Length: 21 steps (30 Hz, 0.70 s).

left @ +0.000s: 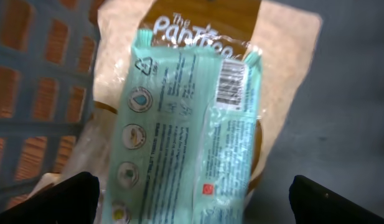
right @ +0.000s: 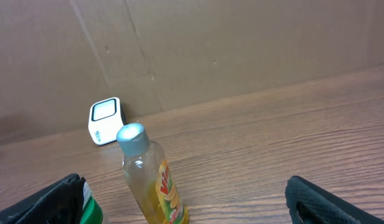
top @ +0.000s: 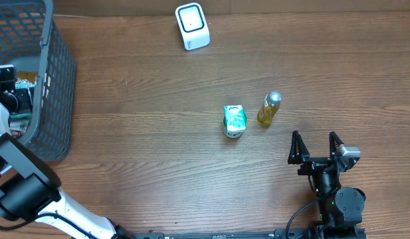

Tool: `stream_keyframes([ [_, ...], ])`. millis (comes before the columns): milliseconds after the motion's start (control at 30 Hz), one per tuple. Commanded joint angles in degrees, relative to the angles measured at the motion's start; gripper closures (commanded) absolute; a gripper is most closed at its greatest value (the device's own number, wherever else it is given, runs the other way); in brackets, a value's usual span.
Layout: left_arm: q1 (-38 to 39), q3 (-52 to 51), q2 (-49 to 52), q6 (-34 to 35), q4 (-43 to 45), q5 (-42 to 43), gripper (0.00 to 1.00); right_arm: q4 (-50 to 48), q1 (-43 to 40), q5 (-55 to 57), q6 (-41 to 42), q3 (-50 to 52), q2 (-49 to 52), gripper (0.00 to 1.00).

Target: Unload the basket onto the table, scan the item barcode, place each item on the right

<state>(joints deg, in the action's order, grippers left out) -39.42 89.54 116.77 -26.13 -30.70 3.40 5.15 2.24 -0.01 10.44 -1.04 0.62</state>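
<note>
The left gripper (left: 192, 204) hangs wide apart over a green packet (left: 185, 112) inside the basket (top: 56, 79). The right gripper (top: 315, 147), also apart and empty, stands near the bottle (top: 269, 109).

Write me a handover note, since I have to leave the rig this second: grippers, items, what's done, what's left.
Left gripper: open, empty, inside the grey mesh plastic basket, over a mint-green plastic packet whose barcode faces up.
Right gripper: open, empty, near the yellow bottle with a silver cap and the green-and-white carton mid-table.
White box-shaped scanner: at the far table edge, nothing in front of it.
Done: left gripper lined up over the packet.
Left: grasp the packet, lift it out, present its barcode to the scanner.
</note>
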Motion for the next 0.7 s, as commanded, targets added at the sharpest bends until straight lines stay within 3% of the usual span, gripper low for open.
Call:
stream_keyframes([
  [0,-0.11,-0.28,2.58,-1.11,1.01,-3.89,0.00,-0.33,-0.22,-0.13,-0.24,0.57,-0.46,0.00],
  [367,-0.22,-0.28,9.35,-4.15,0.72,-2.25,0.00,-0.33,-0.22,-0.13,-0.24,0.57,-0.46,0.00],
  [600,-0.57,-0.28,9.51,-4.13,0.72,-4.24,0.09,-0.33,-0.22,-0.13,-0.22,0.57,-0.46,0.00],
  [667,-0.57,-0.24,9.49,-4.13,0.76,-4.22,0.03,-0.33,-0.22,-0.13,-0.22,0.57,-0.46,0.00],
])
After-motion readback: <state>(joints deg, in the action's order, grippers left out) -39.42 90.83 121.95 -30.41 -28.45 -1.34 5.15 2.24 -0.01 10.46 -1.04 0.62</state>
